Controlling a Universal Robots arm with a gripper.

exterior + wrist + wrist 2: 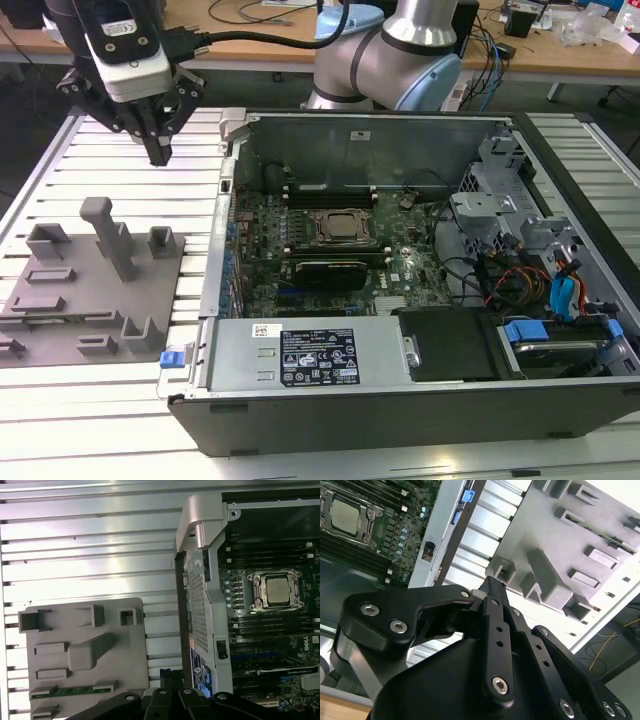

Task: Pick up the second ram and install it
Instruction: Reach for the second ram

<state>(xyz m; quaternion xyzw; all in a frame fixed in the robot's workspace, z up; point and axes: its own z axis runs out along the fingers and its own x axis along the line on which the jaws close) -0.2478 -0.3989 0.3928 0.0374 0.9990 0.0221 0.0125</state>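
Observation:
The second ram (74, 690) is a thin green stick lying in a long slot of the grey fixture plate (85, 630). In the exterior view my gripper (158, 150) hangs above the slatted table, behind the fixture plate (90, 290) and to the left of the open computer case (400, 300). Its two black fingers are shut together with nothing between them, as both wrist views show (490, 586) (170, 676). The gripper is well clear of the ram, off to the side of its slot. The motherboard (330, 240) with its black memory slots (270, 555) lies inside the case.
The fixture plate carries upright grey posts (110, 235) and several pockets. The case's raised metal wall (222, 200) stands between the fixture and the motherboard. A CPU socket (276, 590), power supply (310, 360), drive cage and cables (540, 280) fill the case. The arm's base (385, 60) stands behind.

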